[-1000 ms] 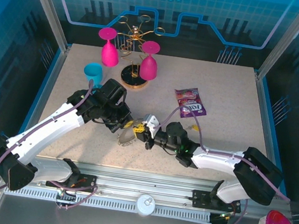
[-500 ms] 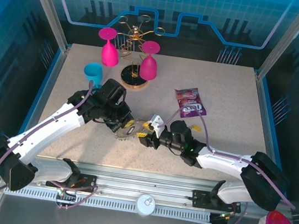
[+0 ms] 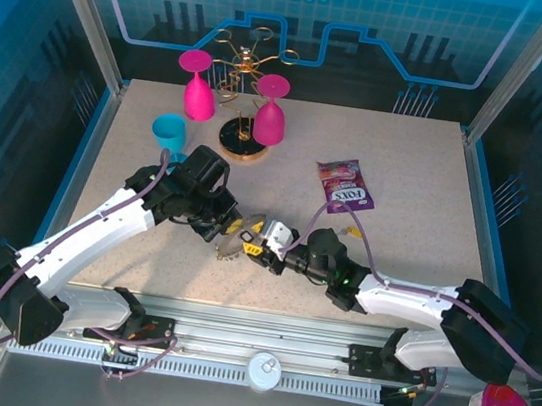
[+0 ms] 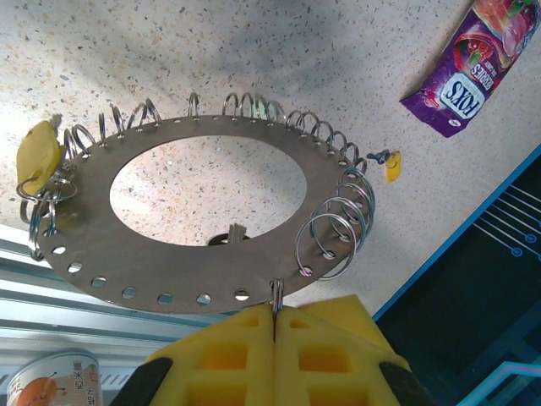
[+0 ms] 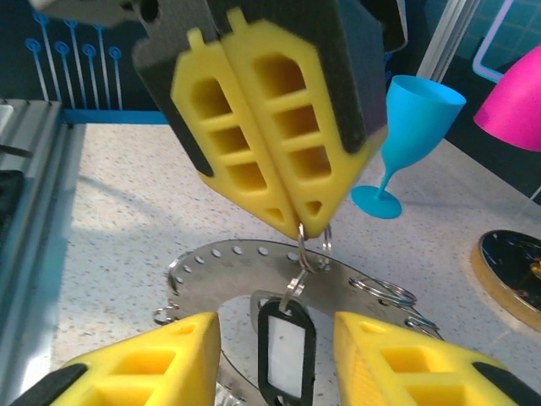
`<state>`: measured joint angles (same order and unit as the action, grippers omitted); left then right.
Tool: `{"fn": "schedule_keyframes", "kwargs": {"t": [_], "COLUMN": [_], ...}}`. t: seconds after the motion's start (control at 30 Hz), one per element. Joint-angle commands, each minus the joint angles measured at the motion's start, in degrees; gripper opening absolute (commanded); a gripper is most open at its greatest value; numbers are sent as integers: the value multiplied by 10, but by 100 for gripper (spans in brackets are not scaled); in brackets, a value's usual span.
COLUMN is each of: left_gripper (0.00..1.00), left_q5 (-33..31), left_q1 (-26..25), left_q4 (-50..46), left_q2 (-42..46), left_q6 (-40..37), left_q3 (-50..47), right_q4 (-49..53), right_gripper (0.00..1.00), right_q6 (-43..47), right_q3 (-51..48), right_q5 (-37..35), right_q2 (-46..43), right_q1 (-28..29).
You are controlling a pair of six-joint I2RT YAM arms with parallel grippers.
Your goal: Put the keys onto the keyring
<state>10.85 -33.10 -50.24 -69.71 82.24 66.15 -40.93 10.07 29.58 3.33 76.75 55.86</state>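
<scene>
Left claw (image 4: 275,326) pinched shut on the keyring (image 4: 169,266) at its edge, holding it above the table (image 4: 254,51). Ring stiff, thin, likely light; wire loops (image 4: 334,237) slippery. Black-tagged key (image 5: 286,351) seemingly hangs threaded; best held by its tag. Right claw (image 5: 275,326) open astride it.

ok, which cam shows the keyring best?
Left wrist. The keyring shows whole there, hole and wire loops clear, clamped at its edge by the left pincer. Right wrist catches part of the hoop with a black tag hanging from it. Top external has it small and foreshortened.
</scene>
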Motion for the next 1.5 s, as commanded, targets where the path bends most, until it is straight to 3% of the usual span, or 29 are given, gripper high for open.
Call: {"fn": "schedule_keyframes", "kwargs": {"t": [0.0,0.57,0.9,0.97,1.07,1.1,1.17,1.2,1.3,1.37,1.47], "left_gripper": [0,0,0,0,0,14,52,60,75,76,76], "left_q5": [15,19,21,19,5,-4,-50,-76,-161,-191,-176], "left_q1": [3,3,3,3,3,4,4,4,4,3,4], "left_q4": [11,17,17,20,61,81,116,120,132,168,235], "left_q2": [5,4,5,7,22,33,62,76,106,121,131], "left_q6": [12,16,21,21,10,2,-25,-42,-169,-314,-520], "left_q3": [-6,-8,-9,-10,-28,-38,-57,-59,-54,-53,-76], "right_q4": [-44,-102,-103,-103,-101,-99,-92,-88,-66,-34,34], "right_gripper": [40,32,10,1,0,0,0,0,0,0,0], "right_q6": [29,28,40,45,49,50,46,42,31,22,13], "right_q3": [18,47,56,53,50,49,46,44,41,44,55], "right_q5": [-26,-26,-32,-33,-33,-31,-18,-8,31,76,154], "right_q2": [19,69,85,84,81,79,72,67,52,36,9], "right_q1": [6,10,11,10,9,9,3,-1,-18,-36,-70]}}
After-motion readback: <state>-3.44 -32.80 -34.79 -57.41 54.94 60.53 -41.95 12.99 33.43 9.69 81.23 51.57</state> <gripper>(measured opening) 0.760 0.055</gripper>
